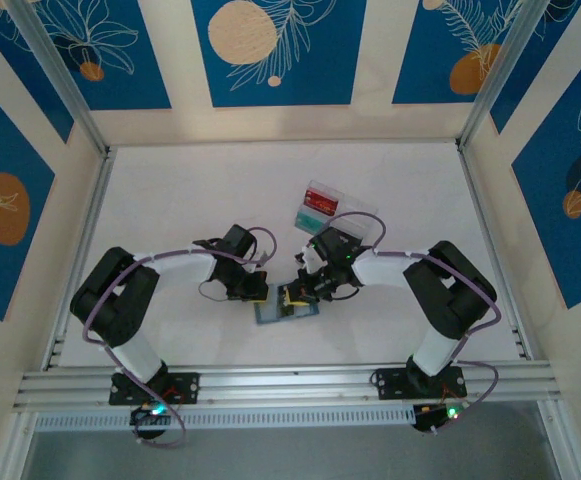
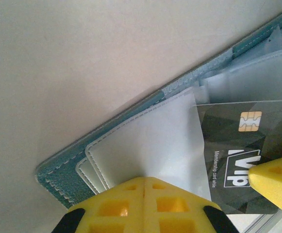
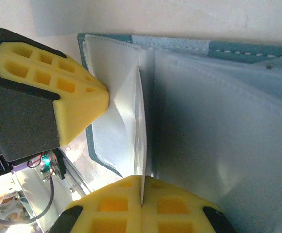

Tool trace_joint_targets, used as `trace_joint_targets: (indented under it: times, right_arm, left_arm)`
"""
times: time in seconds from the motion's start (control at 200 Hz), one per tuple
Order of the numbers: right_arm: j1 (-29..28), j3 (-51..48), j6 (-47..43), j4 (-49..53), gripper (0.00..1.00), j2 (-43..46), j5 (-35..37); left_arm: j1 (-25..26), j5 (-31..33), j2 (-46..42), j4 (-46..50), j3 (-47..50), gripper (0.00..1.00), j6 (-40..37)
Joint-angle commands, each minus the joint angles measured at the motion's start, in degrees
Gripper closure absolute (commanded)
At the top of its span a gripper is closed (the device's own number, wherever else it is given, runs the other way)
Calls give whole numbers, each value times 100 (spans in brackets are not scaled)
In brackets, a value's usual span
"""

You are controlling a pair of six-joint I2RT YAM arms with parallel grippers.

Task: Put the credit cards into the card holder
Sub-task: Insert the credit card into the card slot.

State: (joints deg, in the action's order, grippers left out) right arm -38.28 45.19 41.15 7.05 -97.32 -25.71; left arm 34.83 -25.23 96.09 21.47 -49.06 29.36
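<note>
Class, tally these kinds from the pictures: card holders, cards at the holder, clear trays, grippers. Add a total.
Card holder: 1
Dark VIP card: 1
Clear plastic tray: 1
Grippers: 2, the left gripper and the right gripper
Total: 5

A small blue-grey soft folding wallet with pale stitching [image 2: 58, 177] lay opened on the white table [image 2: 82, 58], its translucent plastic sleeves [image 2: 150, 145] exposed and one of them lifted. A dark rectangular plastic card [image 2: 247, 150] with a gold chip and white "VIP" lettering sat over the wallet's inner side, one long edge meeting the lifted sleeve; whether that edge was inside the pocket could not be told
</note>
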Motion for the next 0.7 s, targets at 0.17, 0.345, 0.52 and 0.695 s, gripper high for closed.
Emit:
trace_joint_targets:
  times: [0.17, 0.345, 0.52, 0.695]
  right_arm:
    - [-39, 42, -106, 337, 100, -408, -57]
    - [-30, 282, -207, 425, 100, -528, -48]
    - [-21, 550, -313, 549, 100, -664, -41]
    - [-90, 721, -330, 509, 100, -883, -62]
  left_arm:
    - [-57, 309, 87, 369, 89, 96, -168]
    - [-61, 297, 67, 369, 98, 96, -172]
    - [-55, 283, 66, 362, 92, 96, -161]
    - [-62, 250, 41, 363, 81, 96, -133]
